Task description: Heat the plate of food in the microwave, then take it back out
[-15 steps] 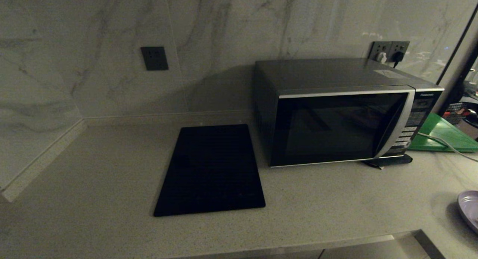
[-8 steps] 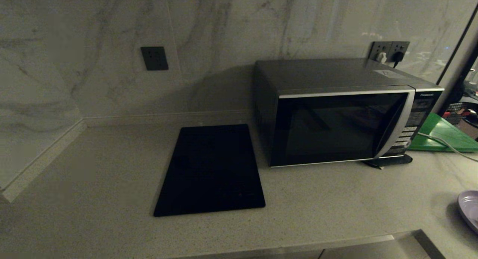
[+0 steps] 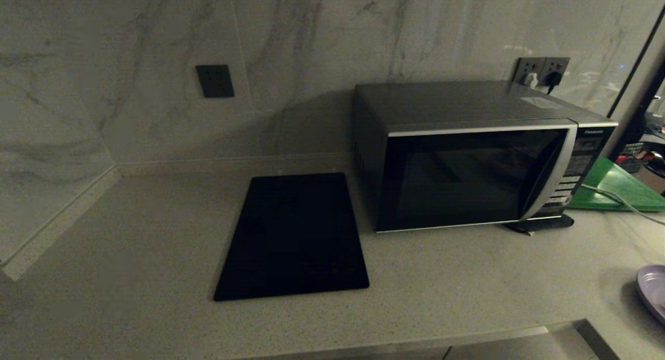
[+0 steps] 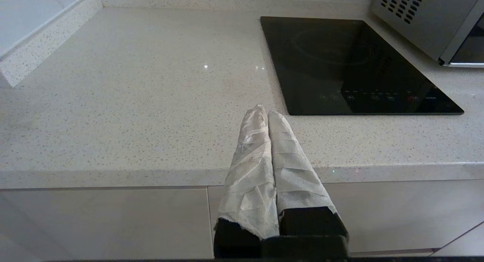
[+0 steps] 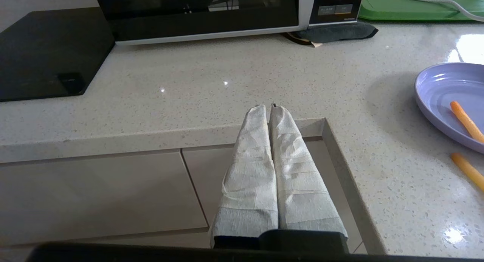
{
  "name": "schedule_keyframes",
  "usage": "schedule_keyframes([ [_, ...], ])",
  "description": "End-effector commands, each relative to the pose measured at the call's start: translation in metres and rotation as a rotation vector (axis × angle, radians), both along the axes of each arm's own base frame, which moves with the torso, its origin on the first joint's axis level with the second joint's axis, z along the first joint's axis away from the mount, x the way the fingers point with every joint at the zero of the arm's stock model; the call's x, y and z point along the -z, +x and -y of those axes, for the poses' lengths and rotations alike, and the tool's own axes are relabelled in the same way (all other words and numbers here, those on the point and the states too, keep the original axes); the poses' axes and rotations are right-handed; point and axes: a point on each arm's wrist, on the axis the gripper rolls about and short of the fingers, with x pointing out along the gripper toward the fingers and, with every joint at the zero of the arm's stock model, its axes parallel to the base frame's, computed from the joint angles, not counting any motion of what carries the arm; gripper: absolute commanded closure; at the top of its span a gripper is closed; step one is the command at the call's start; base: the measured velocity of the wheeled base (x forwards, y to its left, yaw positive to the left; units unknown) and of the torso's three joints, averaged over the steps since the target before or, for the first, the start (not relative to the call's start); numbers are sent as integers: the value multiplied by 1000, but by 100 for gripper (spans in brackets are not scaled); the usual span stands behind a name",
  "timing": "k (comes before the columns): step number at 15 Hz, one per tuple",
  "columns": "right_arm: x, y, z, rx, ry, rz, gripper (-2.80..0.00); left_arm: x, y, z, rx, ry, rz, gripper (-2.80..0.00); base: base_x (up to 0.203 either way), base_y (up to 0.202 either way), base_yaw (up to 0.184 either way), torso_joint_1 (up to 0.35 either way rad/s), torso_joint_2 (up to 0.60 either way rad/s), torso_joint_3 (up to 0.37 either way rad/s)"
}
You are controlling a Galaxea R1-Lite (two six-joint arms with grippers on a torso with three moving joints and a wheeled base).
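Note:
The microwave [image 3: 467, 157] stands on the counter at the back right, door closed; its lower front [image 5: 204, 12] shows in the right wrist view. The lavender plate of food [image 3: 653, 290] lies at the counter's right edge, partly cut off; the right wrist view shows the plate [image 5: 442, 92] bearing one orange stick [image 5: 466, 120]. Another orange stick [image 5: 468, 170] lies on the counter beside it. My left gripper [image 4: 266, 111] hangs shut and empty over the counter's front edge, left of the black hob. My right gripper [image 5: 269, 107] is shut and empty by the counter's front edge, left of the plate.
A flat black hob [image 3: 293, 235] lies left of the microwave. A green board [image 3: 615, 186] with a white cable [image 3: 613, 198] sits to the microwave's right. A dark pad [image 5: 334, 31] lies under the microwave's right corner. The counter's front edge steps forward near the plate.

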Motion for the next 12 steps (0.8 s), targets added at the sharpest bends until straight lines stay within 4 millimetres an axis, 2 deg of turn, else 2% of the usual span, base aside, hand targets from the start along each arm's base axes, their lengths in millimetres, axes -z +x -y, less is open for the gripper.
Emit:
schedule_keyframes([
  [1,0,0,0,0,1,-2,0,0,0,0,-1,-1,-1,0,0,0,0,0,0,0],
  [12,0,0,0,0,1,-2,0,0,0,0,-1,-1,-1,0,0,0,0,0,0,0],
])
